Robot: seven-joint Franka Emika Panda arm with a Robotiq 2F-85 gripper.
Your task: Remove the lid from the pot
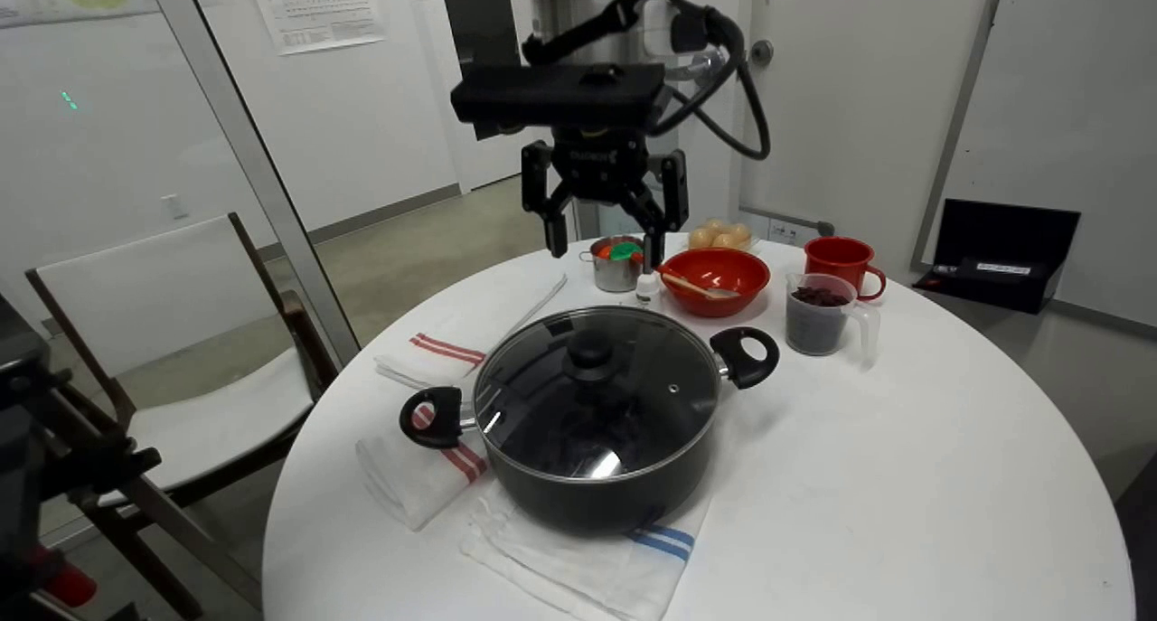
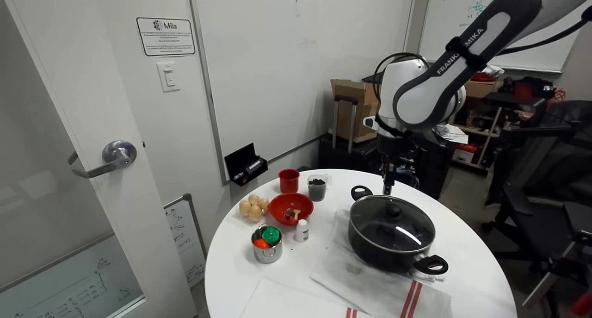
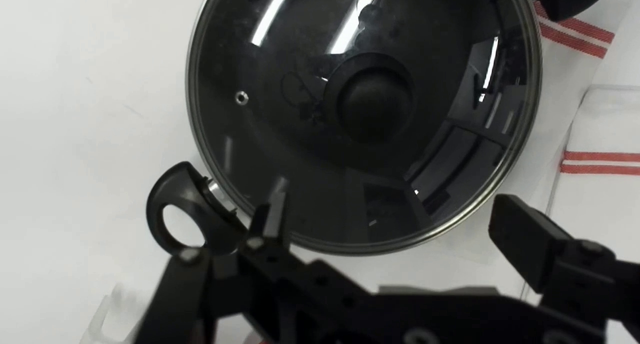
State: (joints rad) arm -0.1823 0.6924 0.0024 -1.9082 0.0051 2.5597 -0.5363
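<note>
The glass lid [image 1: 542, 422] with its dark knob [image 1: 590, 350] sits on the black pot [image 1: 597, 503] in both exterior views; the lid [image 2: 381, 223] and pot [image 2: 370, 251] also show here. In the wrist view the lid [image 3: 300, 163] fills the upper middle, its knob [image 3: 376, 106] near the centre, with a pot handle [image 3: 215, 219] at lower left. My gripper [image 1: 604, 249] is open and empty, pointing down, above and apart from the lid. In the wrist view its fingers [image 3: 387, 216] stand wide apart near the lid's lower rim. It also shows edge-on in an exterior view [image 2: 387, 188].
White striped towels [image 1: 624, 567] lie under and beside the pot. A red bowl [image 1: 719, 277] with a spoon, a steel cup [image 1: 616, 275], a white bottle [image 2: 302, 231], eggs [image 2: 254, 208], a red mug [image 1: 836, 259] and a measuring cup [image 1: 813, 327] stand on the round table [image 1: 949, 476].
</note>
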